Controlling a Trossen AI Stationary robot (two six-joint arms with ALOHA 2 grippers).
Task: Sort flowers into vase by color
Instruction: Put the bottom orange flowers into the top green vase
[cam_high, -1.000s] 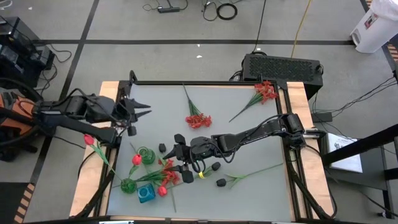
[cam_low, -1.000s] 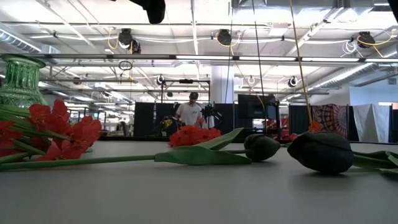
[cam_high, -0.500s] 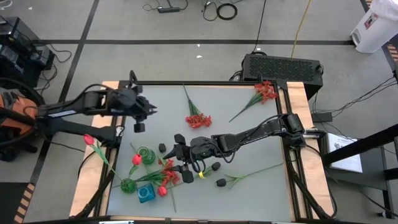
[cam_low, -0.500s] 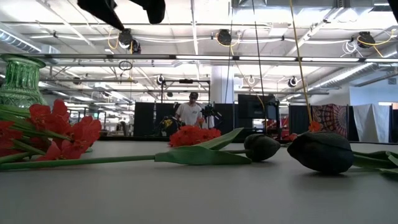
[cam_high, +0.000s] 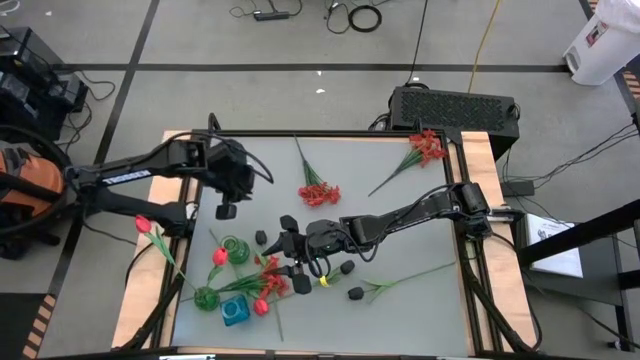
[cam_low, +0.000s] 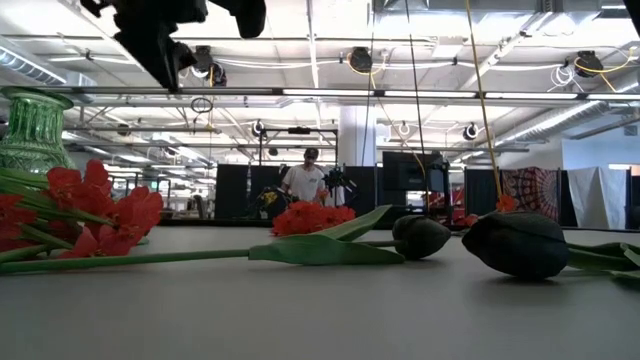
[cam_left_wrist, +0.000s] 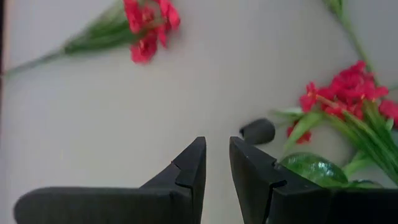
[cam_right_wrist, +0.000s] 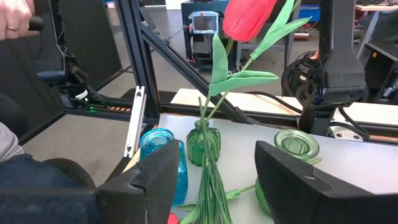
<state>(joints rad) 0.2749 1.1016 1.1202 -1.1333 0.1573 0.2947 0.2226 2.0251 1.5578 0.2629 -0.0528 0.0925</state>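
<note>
My left gripper (cam_high: 244, 192) hovers over the table's far left part, tipped down, its fingers (cam_left_wrist: 194, 158) a narrow gap apart with nothing between them. My right gripper (cam_high: 285, 250) stands half open and level above the table's middle, pointing left at the vases and touching nothing. A frilly red flower (cam_high: 318, 192) lies right of my left gripper, and another (cam_high: 428, 147) at the far right corner. A heap of red flowers (cam_high: 268, 278) lies under my right gripper. Black buds (cam_high: 261, 237) (cam_high: 352, 293) lie nearby. A red tulip (cam_right_wrist: 249, 17) stands in a narrow green vase (cam_right_wrist: 205, 142).
A second green vase (cam_high: 236, 250) and a blue vase (cam_high: 234, 312) stand at the near left. One red tulip (cam_high: 143, 224) leans over the wooden left edge. A person's hand (cam_right_wrist: 15, 18) shows beyond the table. The bare grey tabletop (cam_high: 400, 230) is free at the right.
My left gripper has sunk, tipping its fingers downward; in the low view it has come in from the top. My right arm and the flowers have kept still.
</note>
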